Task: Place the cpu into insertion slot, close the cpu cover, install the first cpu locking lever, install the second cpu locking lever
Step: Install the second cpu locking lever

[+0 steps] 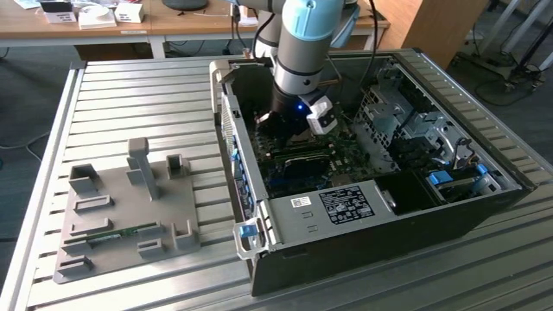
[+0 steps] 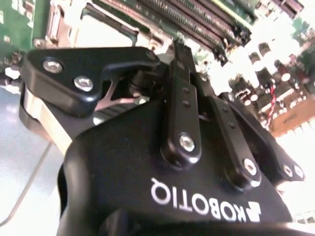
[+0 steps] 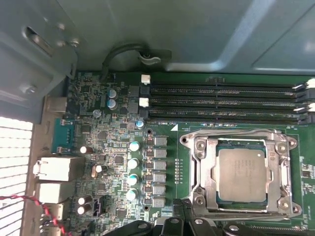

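One arm is being held inside the open computer case (image 1: 432, 194), with the gripper (image 1: 289, 133) hanging low over the motherboard (image 3: 113, 162). The tool is clenched, with nothing in it. In the first wrist view the cpu (image 3: 242, 174) is being seen seated flat in the insertion slot (image 3: 216, 147), its silvery top showing through the square window of the cpu cover (image 3: 241, 141), which is lying closed around it. Long black memory slots (image 3: 221, 103) are running just beside the socket. On the slatted table (image 1: 129, 97) a grey fixture plate (image 1: 125, 214) is resting, well apart from the case.
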Tool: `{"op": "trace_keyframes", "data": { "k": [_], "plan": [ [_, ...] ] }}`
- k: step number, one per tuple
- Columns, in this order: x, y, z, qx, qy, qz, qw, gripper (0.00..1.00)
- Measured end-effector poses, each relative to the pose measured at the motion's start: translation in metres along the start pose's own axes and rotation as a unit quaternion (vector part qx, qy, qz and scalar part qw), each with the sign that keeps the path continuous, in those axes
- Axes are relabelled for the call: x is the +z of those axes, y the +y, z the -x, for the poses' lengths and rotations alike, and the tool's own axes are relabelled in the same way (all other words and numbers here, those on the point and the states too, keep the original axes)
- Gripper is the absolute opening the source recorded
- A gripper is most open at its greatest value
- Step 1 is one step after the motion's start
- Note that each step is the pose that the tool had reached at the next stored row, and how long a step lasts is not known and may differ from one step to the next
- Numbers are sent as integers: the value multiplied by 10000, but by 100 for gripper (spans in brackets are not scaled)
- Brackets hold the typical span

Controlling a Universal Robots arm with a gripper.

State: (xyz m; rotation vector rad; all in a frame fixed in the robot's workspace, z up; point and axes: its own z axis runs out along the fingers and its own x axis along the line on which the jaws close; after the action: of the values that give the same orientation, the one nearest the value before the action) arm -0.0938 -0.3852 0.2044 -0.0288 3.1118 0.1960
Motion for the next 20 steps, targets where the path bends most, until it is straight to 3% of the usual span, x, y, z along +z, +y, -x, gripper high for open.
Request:
{"op": "trace_keyframes", "data": {
  "k": [14, 20],
  "plan": [
    [-340, 43, 8, 0, 1, -1, 10000, 11],
    [-348, 44, 10, -1, 1, 0, 10000, 11]
  ]
}}
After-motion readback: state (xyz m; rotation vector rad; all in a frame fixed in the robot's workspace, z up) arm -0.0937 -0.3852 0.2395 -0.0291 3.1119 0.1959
